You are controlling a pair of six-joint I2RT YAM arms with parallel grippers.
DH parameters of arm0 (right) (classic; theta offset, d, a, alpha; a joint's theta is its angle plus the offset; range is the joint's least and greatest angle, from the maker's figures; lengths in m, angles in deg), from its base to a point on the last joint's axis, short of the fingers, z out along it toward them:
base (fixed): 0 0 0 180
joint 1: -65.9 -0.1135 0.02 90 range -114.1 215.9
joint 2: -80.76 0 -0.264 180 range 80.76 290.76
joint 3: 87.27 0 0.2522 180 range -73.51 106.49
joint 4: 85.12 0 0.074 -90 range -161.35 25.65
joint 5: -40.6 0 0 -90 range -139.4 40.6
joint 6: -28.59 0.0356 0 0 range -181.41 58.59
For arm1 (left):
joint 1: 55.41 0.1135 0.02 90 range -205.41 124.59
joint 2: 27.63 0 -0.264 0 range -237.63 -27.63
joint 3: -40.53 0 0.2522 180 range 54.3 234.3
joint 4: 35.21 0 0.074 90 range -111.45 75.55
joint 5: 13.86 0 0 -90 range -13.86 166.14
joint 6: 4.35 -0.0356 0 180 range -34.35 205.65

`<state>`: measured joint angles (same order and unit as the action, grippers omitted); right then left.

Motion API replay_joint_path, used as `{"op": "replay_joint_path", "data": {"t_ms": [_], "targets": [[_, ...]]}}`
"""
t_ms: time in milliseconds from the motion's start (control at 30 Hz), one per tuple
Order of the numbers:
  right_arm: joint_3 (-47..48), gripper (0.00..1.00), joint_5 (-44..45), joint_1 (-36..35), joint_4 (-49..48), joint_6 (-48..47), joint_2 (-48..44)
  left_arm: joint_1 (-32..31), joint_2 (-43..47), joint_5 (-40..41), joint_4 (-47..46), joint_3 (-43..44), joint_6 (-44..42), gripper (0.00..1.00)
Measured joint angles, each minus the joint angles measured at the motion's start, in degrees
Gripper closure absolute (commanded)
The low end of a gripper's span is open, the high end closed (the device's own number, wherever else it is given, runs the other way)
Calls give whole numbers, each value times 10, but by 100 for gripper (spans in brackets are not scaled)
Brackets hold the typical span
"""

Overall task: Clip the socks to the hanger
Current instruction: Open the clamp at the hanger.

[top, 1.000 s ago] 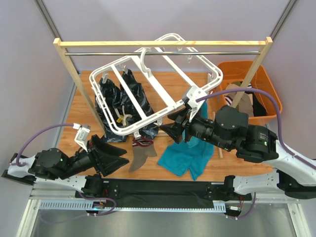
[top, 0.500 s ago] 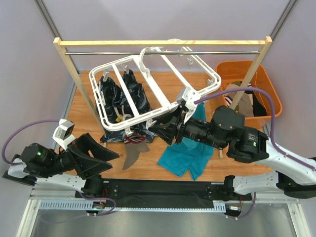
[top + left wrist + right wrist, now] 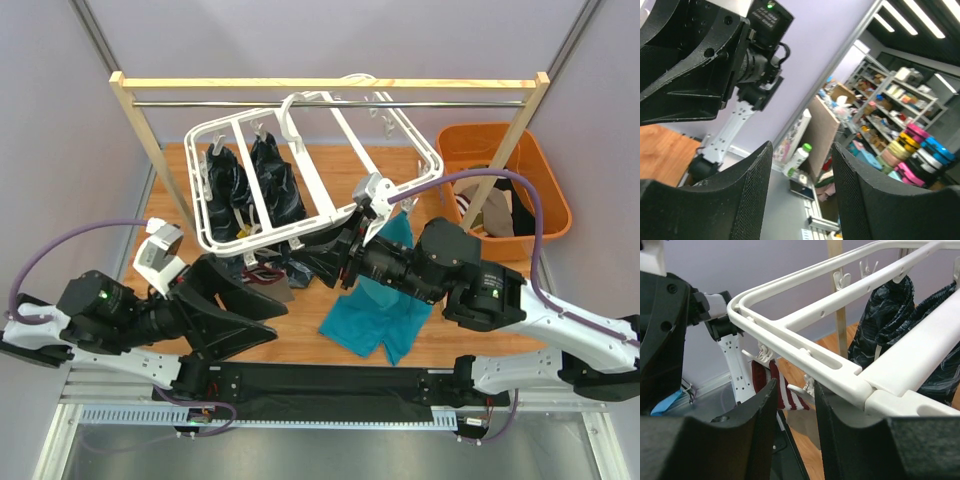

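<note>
Hanger (image 3: 280, 232) has a striped sock (image 3: 775, 387) hanging from a clip. Both the left end effector (image 3: 801, 150) and the right end effector (image 3: 795, 390) gape empty. The teal sock (image 3: 375, 315) probably needs picking up next.

The left arm (image 3: 100, 305) lies low along the near edge and stretches to the right. The left gripper (image 3: 268, 318) points toward the middle, its jaws spread wide with nothing between them. The right arm (image 3: 480, 285) reaches leftward from its base on the far right. The right gripper (image 3: 325, 262) points left, its jaws parted by a narrower gap.
</note>
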<state>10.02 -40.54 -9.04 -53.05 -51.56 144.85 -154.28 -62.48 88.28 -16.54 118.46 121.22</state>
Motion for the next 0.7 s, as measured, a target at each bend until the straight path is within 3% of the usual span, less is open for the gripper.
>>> {"op": "replay_joint_path", "data": {"t_ms": [200, 433, 600, 700], "targets": [[-6, 79, 50, 0, -10, 28, 10, 0, -46, 85, 38, 17, -28, 50], [-8, 100, 101, 0, -12, 50, 13, 0, -32, 212, 61, 6, -48, 55], [14, 100, 107, 0, 28, 58, 16, 0, -33, 296, 60, 3, -73, 53], [55, 100, 106, 0, 78, 61, 22, 0, -44, 334, 55, 3, -102, 48]]}}
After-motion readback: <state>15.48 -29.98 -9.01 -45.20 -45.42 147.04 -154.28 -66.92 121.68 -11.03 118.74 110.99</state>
